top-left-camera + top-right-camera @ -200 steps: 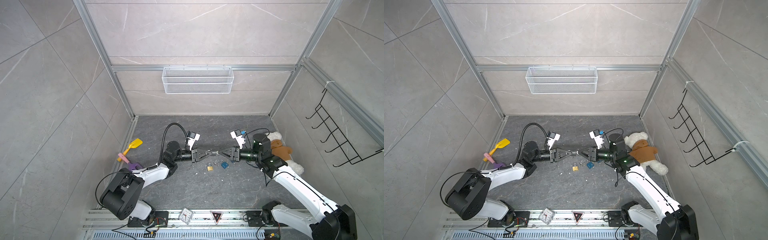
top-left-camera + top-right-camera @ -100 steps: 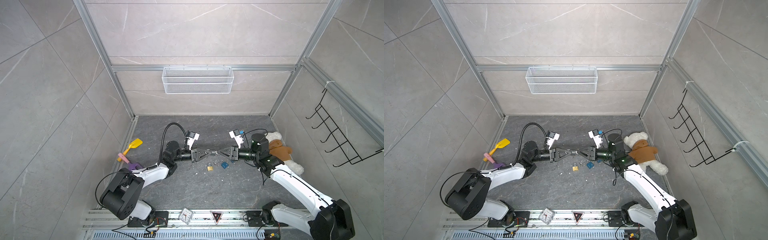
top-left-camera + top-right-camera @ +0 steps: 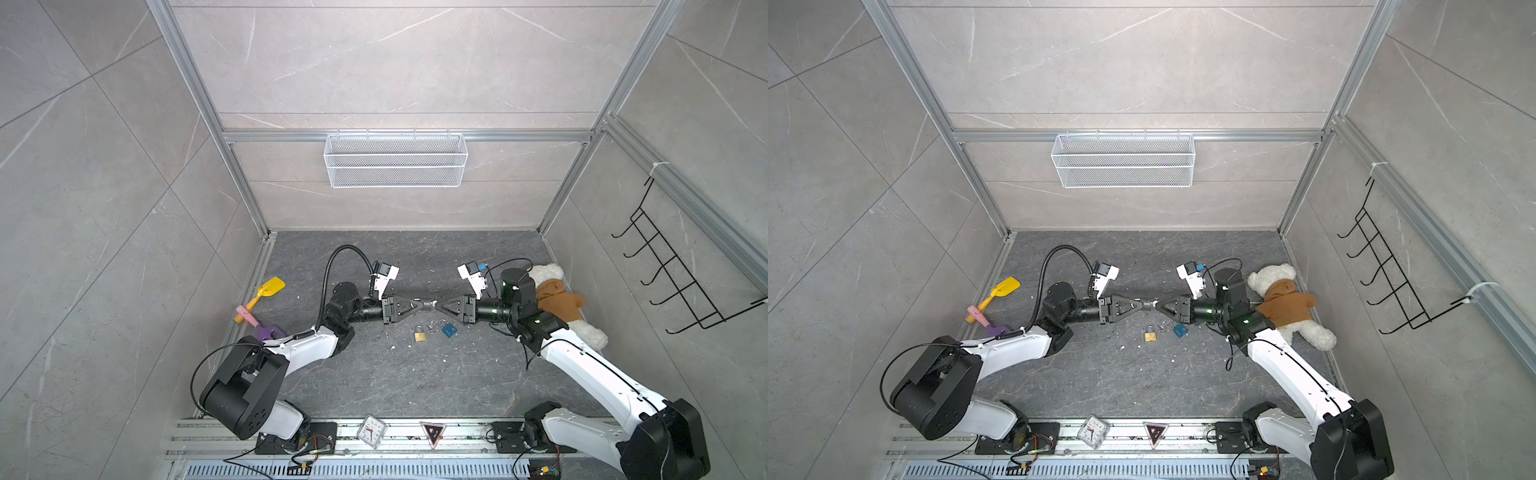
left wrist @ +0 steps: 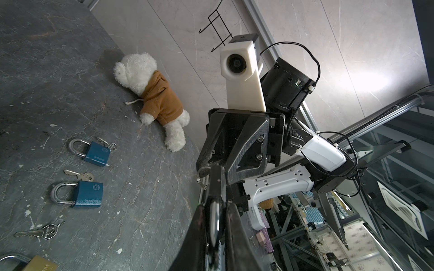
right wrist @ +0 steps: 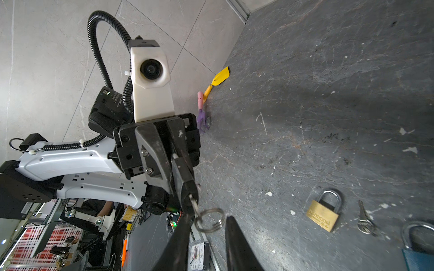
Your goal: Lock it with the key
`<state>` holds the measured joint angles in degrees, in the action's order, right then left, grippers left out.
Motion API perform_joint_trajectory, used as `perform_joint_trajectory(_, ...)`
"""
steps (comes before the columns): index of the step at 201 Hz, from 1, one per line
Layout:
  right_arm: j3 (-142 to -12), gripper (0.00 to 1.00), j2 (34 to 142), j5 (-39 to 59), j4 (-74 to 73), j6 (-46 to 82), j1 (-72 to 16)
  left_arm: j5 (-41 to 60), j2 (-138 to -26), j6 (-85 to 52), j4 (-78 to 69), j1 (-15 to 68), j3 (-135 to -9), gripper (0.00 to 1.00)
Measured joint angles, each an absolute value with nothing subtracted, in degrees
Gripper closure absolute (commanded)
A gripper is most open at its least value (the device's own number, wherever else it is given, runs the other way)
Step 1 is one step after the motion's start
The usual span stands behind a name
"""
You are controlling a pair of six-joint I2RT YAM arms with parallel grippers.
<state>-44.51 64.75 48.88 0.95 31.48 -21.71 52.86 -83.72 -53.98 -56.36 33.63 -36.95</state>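
Key (image 5: 193,203): small, flat, stiff metal, judged light and slippery, on a loose split ring (image 5: 209,220). Held above the middle of the table (image 3: 415,257), pinched in the closed left claw (image 3: 425,305) with the ring end sticking out. The right claw (image 3: 440,306) meets it tip to tip, jaws narrowly parted either side of the ring, no grip apparent. From the claws, a brass padlock (image 3: 419,334) lies at 7 o'clock and a blue padlock (image 3: 449,329) at 5 o'clock. Best hold, by judgement: the flat head, since the ring would swivel.

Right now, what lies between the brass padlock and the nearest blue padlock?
A loose key lies between brass padlock and blue padlock; the right wrist view shows it.
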Motion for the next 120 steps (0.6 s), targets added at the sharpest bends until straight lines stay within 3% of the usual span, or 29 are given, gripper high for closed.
perform_joint_trajectory(120,-44.49,0.81,65.08,50.39,-2.72,33.28,-21.78,52.88,-85.76,-55.99,-59.9,34.04,-36.95,1.0)
